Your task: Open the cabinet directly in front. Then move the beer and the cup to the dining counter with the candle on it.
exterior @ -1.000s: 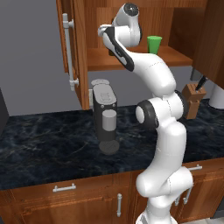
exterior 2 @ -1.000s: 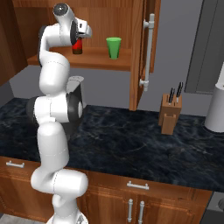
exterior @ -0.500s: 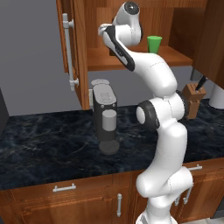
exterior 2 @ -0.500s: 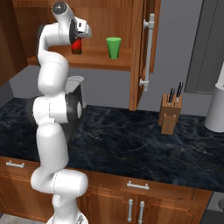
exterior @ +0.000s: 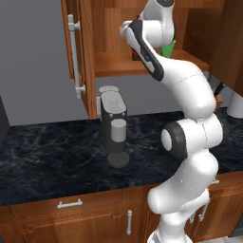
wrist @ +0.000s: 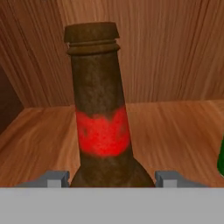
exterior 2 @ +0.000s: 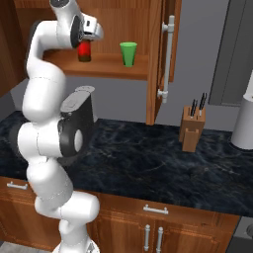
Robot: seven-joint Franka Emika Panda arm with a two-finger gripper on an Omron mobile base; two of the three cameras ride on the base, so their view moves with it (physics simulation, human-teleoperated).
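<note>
The cabinet stands open, with its right door swung out. On its wooden shelf the beer, a dark brown bottle with a red label, stands upright. The bright green cup stands a little to its right. My gripper reaches into the cabinet at the bottle. In the hand view the beer rises close in front, and my gripper is shut on its lower body, with a fingertip pressed against each side. The cup's edge shows at far right. The dining counter and candle are out of view.
A coffee machine sits on the black marble counter below the cabinet. The left cabinet door hangs open with its silver handle. A knife block stands on the counter to the right.
</note>
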